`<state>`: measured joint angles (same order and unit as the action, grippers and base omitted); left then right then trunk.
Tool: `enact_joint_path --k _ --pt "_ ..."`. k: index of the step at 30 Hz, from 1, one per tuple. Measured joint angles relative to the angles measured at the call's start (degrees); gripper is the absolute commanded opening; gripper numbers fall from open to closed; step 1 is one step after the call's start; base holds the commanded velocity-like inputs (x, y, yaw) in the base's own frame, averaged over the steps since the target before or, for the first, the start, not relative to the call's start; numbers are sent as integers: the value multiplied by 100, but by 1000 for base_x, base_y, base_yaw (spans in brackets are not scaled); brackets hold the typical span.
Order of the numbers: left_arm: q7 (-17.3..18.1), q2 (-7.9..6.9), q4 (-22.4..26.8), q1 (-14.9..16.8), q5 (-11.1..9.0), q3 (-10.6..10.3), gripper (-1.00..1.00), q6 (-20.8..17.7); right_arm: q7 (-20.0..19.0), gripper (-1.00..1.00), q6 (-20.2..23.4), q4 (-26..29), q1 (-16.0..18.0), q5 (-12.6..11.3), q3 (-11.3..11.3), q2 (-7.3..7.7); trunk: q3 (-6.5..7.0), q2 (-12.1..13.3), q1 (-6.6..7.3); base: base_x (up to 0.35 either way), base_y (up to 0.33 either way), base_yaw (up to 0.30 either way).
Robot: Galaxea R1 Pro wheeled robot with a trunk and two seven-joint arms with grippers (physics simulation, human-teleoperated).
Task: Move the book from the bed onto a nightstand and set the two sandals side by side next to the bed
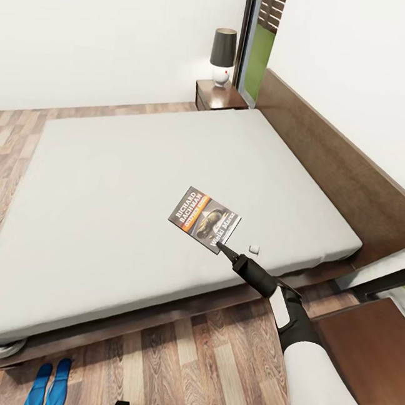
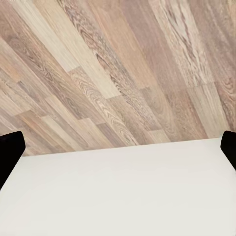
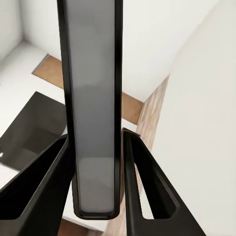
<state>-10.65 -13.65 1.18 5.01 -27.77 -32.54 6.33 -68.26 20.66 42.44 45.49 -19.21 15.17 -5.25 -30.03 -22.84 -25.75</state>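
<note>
Head view: right arm reaches forward from the lower right over the near edge of the bed (image 1: 135, 182). The right gripper (image 1: 220, 247) sits at the near right corner of the book (image 1: 204, 219). The book is over the pale-grey mattress, right of centre, cover up with orange band, white lettering and car picture visible. Whether it lies flat or is lifted off the mattress cannot be told from this view.

Right wrist view: the two dark fingers (image 3: 142, 191) are pressed against either side of the book (image 3: 93, 108), seen edge-on as a thin grey slab with dark borders standing between them. So the right gripper is pinching the book by its edge.

A small white object (image 1: 254, 249) lies on the mattress just right of the gripper; too small to identify.

The two sandals (image 1: 47, 388), bright blue, lie side by side on the wood-plank floor (image 1: 197, 359) at the near left, just outside the bed frame.

One nightstand (image 1: 219, 95) stands at the far side by the headboard and carries a lamp (image 1: 222, 55) with a dark shade. A second one (image 1: 371, 347) is at the near right, close to the arm, its top glossy.

Left wrist view: fingers of the left gripper (image 2: 118, 150) show as dark tips (image 2: 10, 152) at both edges of the frame, spread wide apart, with a white surface and plank floor beyond
</note>
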Motion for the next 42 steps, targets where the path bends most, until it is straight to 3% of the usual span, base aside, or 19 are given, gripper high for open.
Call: enact_joint_path --k 42 --pt "0 31 -1 -9 -6 -1 100 0 -1 -100 -2 -7 0 -1 0 -5 384 0 0 0 0 0"
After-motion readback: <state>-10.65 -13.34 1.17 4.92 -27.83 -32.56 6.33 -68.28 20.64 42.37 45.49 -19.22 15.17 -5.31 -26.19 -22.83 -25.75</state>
